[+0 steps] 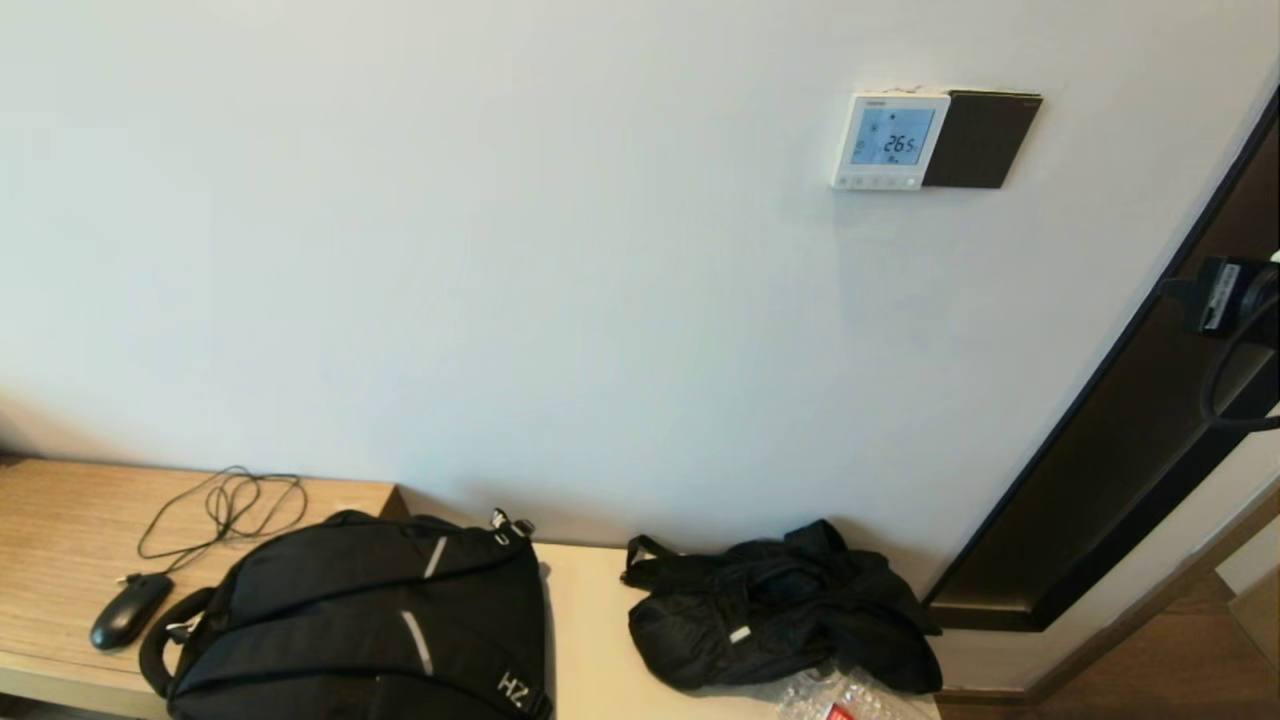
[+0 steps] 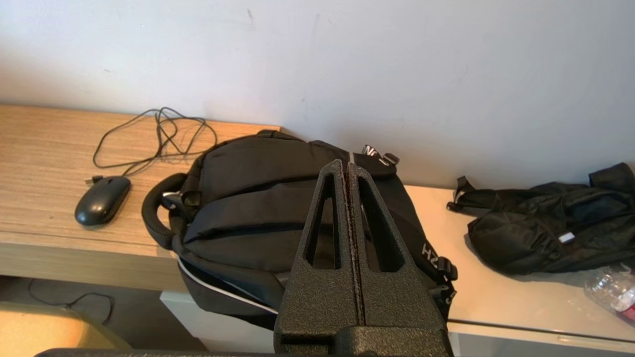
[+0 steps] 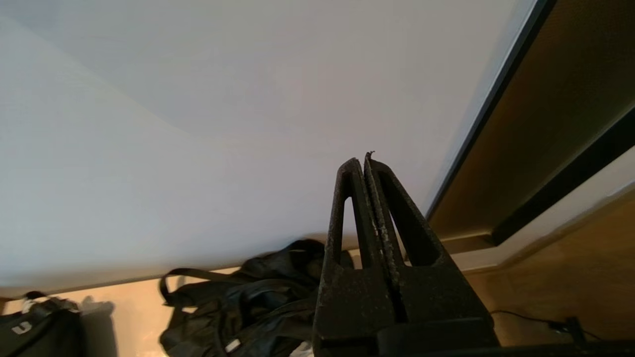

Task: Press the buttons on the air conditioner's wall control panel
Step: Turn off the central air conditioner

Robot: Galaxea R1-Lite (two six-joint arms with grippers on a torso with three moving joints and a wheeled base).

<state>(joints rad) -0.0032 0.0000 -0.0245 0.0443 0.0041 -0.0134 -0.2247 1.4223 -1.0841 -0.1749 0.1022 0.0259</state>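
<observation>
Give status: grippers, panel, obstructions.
Left gripper shut, over the backpack. Right gripper shut, pointed at bare wall, panel not in its view. Control panel lit, buttons untouched. Nothing in front of the panel.

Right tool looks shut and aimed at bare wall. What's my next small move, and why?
Probably raise the right tool toward the control panel. Shut, it faces blank wall above the crumpled black bag, and the buttons sit higher, untouched. The left tool is shut over the backpack.
</observation>
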